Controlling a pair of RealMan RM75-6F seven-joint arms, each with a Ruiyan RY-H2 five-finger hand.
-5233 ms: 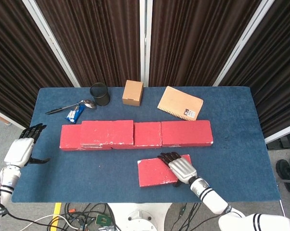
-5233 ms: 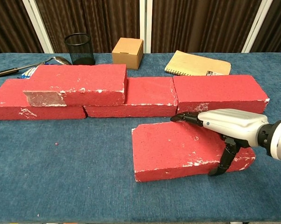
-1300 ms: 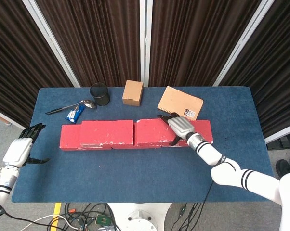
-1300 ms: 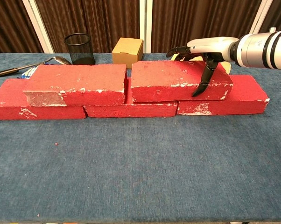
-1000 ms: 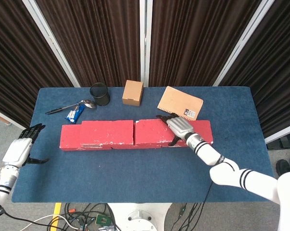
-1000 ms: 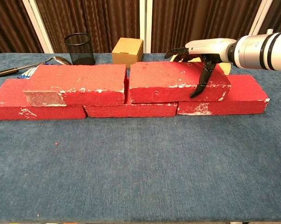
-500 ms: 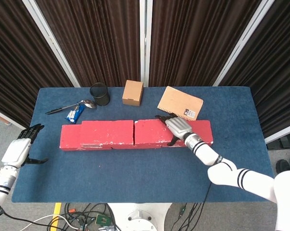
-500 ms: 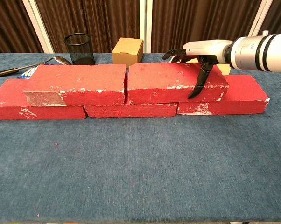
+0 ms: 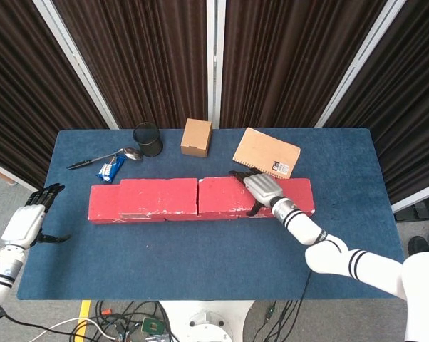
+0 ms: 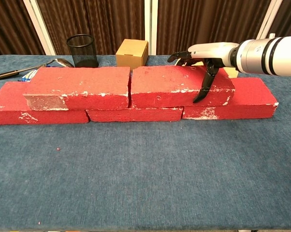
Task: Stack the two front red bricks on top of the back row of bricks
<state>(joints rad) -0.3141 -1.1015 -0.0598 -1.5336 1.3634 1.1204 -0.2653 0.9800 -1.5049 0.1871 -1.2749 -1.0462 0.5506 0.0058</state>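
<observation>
Here both stacked bricks lay on the back row (image 10: 136, 115): the left upper brick (image 10: 80, 87) released, the right upper brick (image 10: 177, 86) close to it end to end. The right hand (image 10: 208, 53) gripped that second brick, thumb down its front face. Only release appeared left. The left hand (image 9: 26, 222) hung empty, fingers apart, off the table's edge (image 9: 29, 285).

Pen cup (image 9: 148, 139), cardboard box (image 9: 197, 137), notebook (image 9: 266, 152) behind.

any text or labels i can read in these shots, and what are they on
None can be read.
Notebook: a small printed label at one corner, too small to read.
Blue packet beside the spoon: white print, blurred.
Cardboard box, red bricks, pen cup: no text visible.
</observation>
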